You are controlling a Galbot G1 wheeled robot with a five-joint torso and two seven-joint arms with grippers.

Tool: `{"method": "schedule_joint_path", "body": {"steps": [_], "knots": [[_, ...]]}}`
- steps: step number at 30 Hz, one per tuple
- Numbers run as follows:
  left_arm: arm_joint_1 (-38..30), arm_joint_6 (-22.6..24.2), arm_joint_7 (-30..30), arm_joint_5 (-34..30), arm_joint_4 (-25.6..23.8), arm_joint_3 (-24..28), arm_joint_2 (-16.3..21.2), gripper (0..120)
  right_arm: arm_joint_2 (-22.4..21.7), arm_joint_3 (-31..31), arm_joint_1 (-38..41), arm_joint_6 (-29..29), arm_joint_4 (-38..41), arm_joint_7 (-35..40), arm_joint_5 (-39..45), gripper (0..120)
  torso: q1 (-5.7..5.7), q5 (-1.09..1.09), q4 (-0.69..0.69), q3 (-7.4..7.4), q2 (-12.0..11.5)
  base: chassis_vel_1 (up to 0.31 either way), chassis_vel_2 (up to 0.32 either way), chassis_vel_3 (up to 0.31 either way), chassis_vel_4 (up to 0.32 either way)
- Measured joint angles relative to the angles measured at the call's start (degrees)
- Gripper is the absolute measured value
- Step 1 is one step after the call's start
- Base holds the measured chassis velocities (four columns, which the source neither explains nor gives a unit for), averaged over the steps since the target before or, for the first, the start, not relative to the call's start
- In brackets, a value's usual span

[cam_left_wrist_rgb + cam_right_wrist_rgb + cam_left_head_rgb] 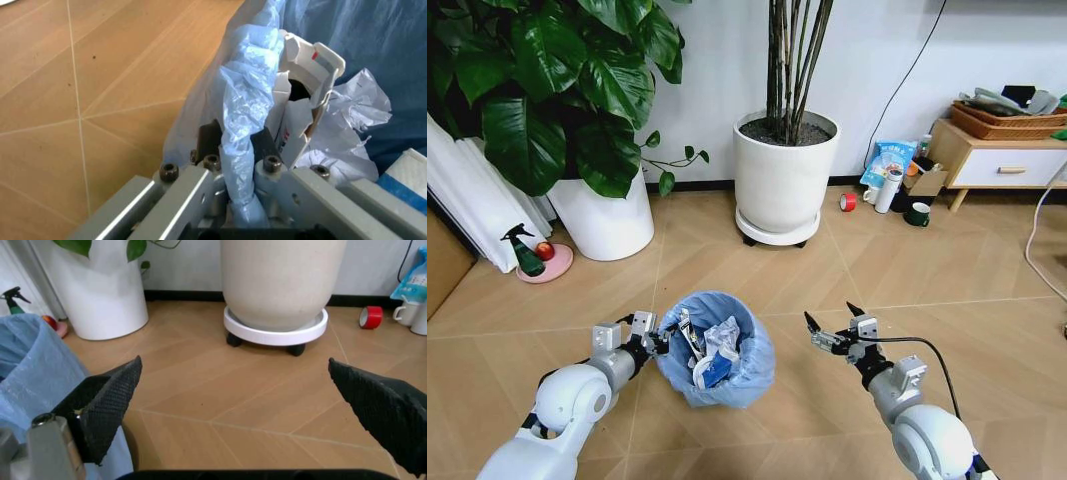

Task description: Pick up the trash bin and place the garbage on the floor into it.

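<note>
The trash bin (752, 378), lined with a crinkly light-blue bag, is low at the centre of the head view. Inside it lies garbage (717, 352): crumpled white paper, a blue-white packet and a black-white tube. My left gripper (652, 340) is shut on the bin's left rim. In the left wrist view the bunched blue bag (243, 120) is pinched in my left gripper (237, 145), with crumpled paper (350, 112) just beyond. My right gripper (830, 316) is open and holds nothing, a short way to the right of the bin. In the right wrist view the right gripper (235, 365) spreads wide beside the bag (30, 370).
A white planter on a wheeled base (785, 180) stands straight ahead. A leafy plant's white pot (607, 218) is at the left, with a green spray bottle (525, 252) beside it. A red tape roll (848, 202), a dark mug (917, 213) and a low cabinet (1002, 165) sit at the right.
</note>
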Motion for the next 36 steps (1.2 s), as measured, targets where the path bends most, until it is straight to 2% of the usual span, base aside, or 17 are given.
{"method": "schedule_joint_path", "body": {"steps": [36], "knots": [[0.4,0.0,0.1,0.3,-0.1,0.3,-0.4,0,1.3,-0.1,-2.3,0.8,0.9,-1.3,-3.7,100,0.00,0.00,0.00,0.00,0.0,0.097,-0.099,-0.099,0.096]]}}
